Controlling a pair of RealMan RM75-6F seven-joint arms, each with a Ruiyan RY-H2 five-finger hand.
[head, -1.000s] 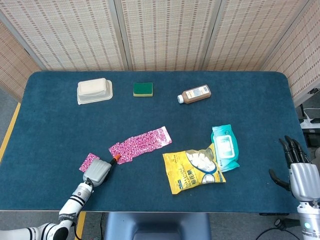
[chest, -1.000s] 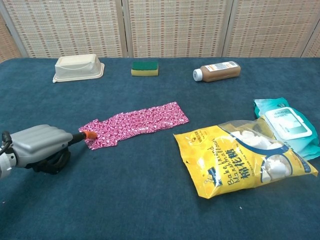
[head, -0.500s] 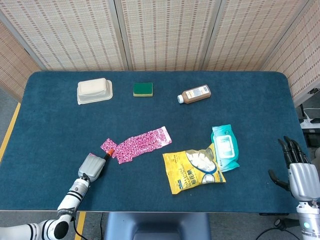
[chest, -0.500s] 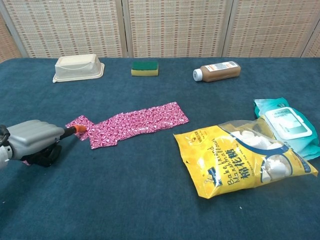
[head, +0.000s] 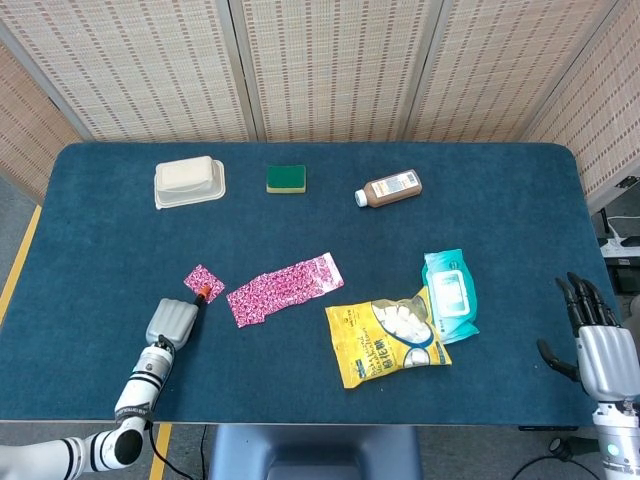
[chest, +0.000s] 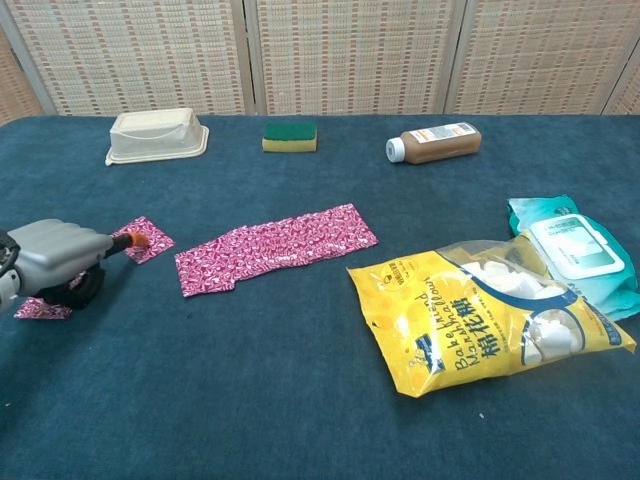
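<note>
**A:** In the head view, the left hand (head: 174, 322) sits near the desk's (head: 100, 230) front-left corner, fingers curled over, an orange-tipped finger touching a small pink foil scrap (head: 204, 281). The long pink wrapper (head: 285, 288) lies apart, toward the desk's middle.

**B:** And the right hand (head: 598, 345)?

**A:** Above the desk's front-right corner, fingers spread, holding nothing.

**B:** The chest view?

**A:** There the left hand (chest: 58, 262) is fisted, fingertip (chest: 136, 240) on the scrap (chest: 148, 238); another pink bit (chest: 40, 309) shows under the hand. Whether it pinches or merely presses, I cannot tell. I'd judge light downward pressure and a slow, flat drag best, so the foil neither buckles nor slips free.
</note>
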